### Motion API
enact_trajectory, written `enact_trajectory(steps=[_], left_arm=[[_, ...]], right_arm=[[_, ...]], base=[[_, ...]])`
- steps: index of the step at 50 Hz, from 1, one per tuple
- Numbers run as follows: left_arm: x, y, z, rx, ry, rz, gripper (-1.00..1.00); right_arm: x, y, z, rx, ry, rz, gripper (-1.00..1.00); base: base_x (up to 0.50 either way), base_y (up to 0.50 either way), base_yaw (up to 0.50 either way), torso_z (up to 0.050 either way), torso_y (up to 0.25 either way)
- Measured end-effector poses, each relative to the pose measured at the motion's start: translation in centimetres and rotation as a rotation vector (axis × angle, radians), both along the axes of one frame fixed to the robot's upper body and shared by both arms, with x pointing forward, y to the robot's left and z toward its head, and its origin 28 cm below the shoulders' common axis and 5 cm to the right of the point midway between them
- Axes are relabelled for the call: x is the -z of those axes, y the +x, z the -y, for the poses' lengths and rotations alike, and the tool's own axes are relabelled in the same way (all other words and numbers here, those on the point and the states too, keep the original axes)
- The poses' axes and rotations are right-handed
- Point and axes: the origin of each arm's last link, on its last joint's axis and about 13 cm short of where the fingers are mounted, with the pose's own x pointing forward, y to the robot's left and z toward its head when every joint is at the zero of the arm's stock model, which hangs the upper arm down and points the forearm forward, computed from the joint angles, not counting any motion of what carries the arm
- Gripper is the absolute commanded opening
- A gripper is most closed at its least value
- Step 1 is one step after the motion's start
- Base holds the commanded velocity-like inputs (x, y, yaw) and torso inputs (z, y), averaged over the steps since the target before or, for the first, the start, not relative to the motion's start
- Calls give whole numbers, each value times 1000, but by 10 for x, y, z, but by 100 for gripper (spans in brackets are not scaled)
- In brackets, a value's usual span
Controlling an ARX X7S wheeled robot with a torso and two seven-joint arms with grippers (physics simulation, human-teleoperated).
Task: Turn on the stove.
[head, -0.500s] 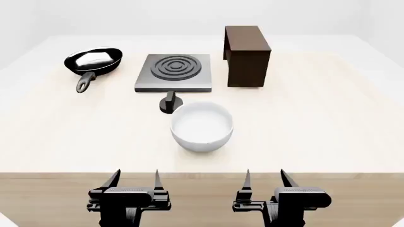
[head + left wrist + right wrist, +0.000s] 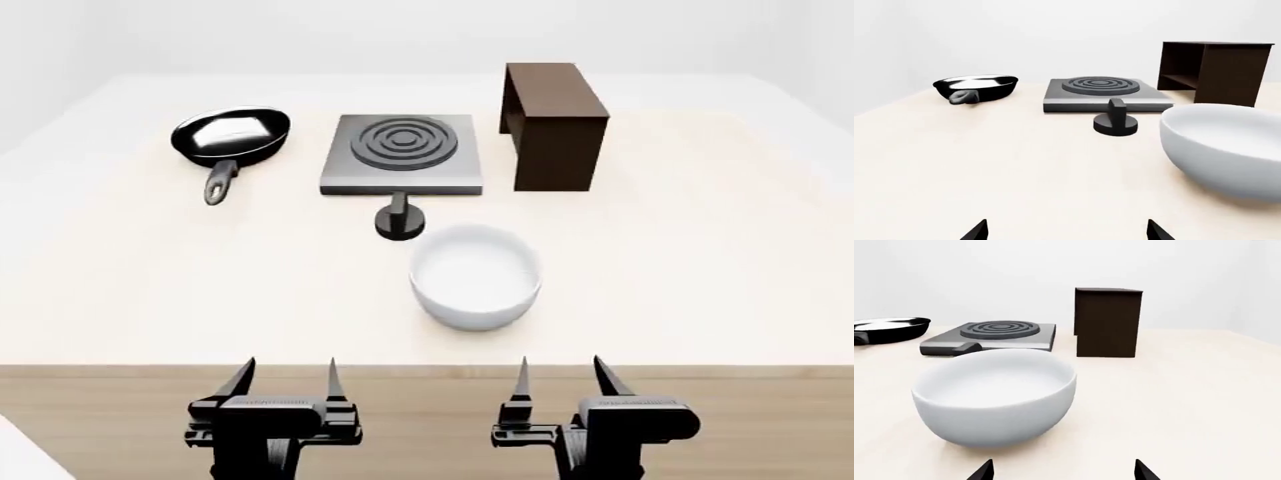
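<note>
The stove [image 2: 399, 152] is a flat grey square slab with concentric burner rings, at the far middle of the table; the wrist views show it too [image 2: 1102, 92] [image 2: 992, 336]. Its small black knob [image 2: 400, 220] [image 2: 1115, 120] stands on a round base just in front of the slab. My left gripper [image 2: 284, 378] [image 2: 1065, 231] and right gripper [image 2: 559, 376] [image 2: 1063, 471] hover side by side at the table's near edge, both open and empty, well short of the knob.
A white bowl [image 2: 474, 275] [image 2: 995, 395] sits between the grippers and the knob, slightly right. A black frying pan [image 2: 230, 137] [image 2: 977, 87] lies left of the stove, a dark brown shelf [image 2: 553, 125] [image 2: 1107, 322] to its right. The table's front edge [image 2: 427, 370] runs just ahead of the fingertips.
The whole tabletop scene has shifted right in the head view, so the view has turned or moved left. Both grippers keep the same place in the frame, still open.
</note>
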Motion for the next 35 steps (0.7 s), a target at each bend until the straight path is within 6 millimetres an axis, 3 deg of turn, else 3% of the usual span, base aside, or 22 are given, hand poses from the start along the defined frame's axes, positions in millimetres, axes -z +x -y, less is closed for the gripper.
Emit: enact_trajectory(steps=[35], left_arm=[[0,0,1,2,-1,2,100]], right_arm=[[-2,-2,0,-4,-8,15,100]], base=[[0,429,0,0,0]])
